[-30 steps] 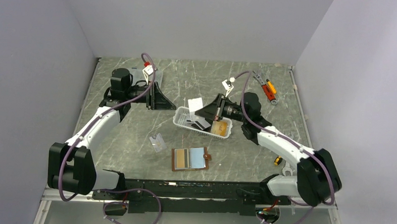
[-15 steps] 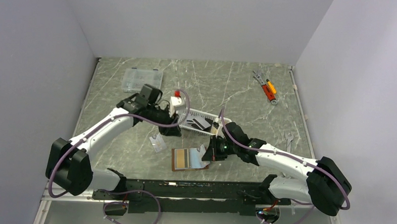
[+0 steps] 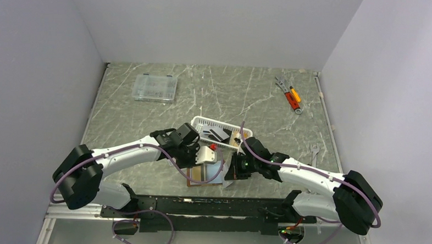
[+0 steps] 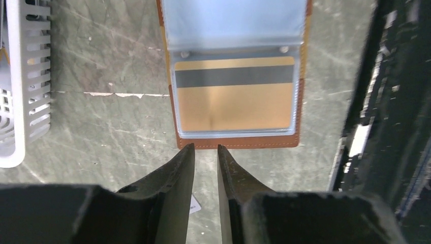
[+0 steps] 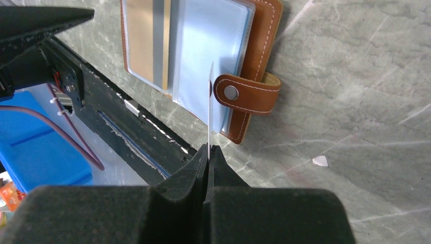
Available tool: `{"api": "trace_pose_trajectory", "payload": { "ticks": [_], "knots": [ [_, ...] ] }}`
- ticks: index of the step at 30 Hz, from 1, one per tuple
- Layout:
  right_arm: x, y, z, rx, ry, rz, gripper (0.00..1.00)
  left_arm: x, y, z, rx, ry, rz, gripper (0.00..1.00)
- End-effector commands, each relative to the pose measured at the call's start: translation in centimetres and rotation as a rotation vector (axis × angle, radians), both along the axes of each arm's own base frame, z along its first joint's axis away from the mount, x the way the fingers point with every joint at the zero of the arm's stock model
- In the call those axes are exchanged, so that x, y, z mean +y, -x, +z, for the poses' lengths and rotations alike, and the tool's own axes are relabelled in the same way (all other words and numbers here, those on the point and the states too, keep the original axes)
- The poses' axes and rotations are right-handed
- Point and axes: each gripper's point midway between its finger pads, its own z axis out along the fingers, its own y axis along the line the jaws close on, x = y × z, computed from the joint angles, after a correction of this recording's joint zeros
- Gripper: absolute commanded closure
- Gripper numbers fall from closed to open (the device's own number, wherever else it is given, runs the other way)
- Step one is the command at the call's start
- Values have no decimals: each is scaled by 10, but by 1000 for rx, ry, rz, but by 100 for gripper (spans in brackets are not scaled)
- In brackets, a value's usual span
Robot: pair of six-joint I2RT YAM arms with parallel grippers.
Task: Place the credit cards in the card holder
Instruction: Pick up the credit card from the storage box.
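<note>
Moved: left gripper (image 4: 206,150) swings from beside the basket (image 3: 198,121) to the edge of the card holder (image 4: 239,144).
Grippers: left slightly spread, empty; right gripper (image 5: 207,150) pinches one credit card (image 5: 210,101) edge-on over the blue sleeves.
Handling: card looks light, stiff, slick; keep your pinch on its end. Holder likely slides; pin it.
Containers: holder lies open on the counter (image 4: 101,127), gold card (image 4: 234,104) sleeved; basket holds more cards (image 3: 219,134).
</note>
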Motion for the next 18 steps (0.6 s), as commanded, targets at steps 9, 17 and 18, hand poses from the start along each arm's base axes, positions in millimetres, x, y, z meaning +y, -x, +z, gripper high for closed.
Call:
{"api": "trace_pose_trajectory", "payload": {
  "ticks": [9,17,18],
  "knots": [
    [-11,14,-9,56,25,-11,100,10,-17,-19,-164,-117,-39,76],
    [-7,16,-19,102,59,20,100,12,-16,-27,-181,-143,-55,79],
    [-5,16,-20,109,57,25,100,12,-15,-28,-180,-145,-59,79]
  ]
}}
